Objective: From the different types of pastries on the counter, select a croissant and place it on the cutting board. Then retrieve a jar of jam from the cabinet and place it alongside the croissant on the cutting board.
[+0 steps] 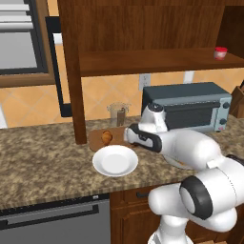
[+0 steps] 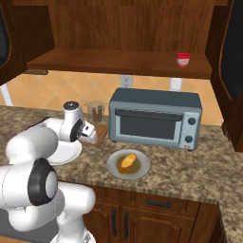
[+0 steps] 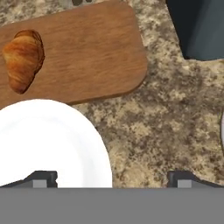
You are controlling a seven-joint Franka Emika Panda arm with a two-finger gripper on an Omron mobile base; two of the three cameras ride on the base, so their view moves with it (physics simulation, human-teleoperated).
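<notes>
Flaky ridged croissant (image 3: 22, 59) on smooth round-cornered wooden cutting board (image 3: 96, 52); speckled granite bench (image 3: 175, 113); claw (image 3: 113, 178) apart, empty.

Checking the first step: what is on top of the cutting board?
The croissant lies on the cutting board, near one end. In the left base view the arm covers the board's other end.

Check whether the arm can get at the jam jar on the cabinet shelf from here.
Probably yes: the jam jar stands alone at the open shelf's front edge, above the toaster oven. The pincer sits low over the counter, so it must rise.
</notes>
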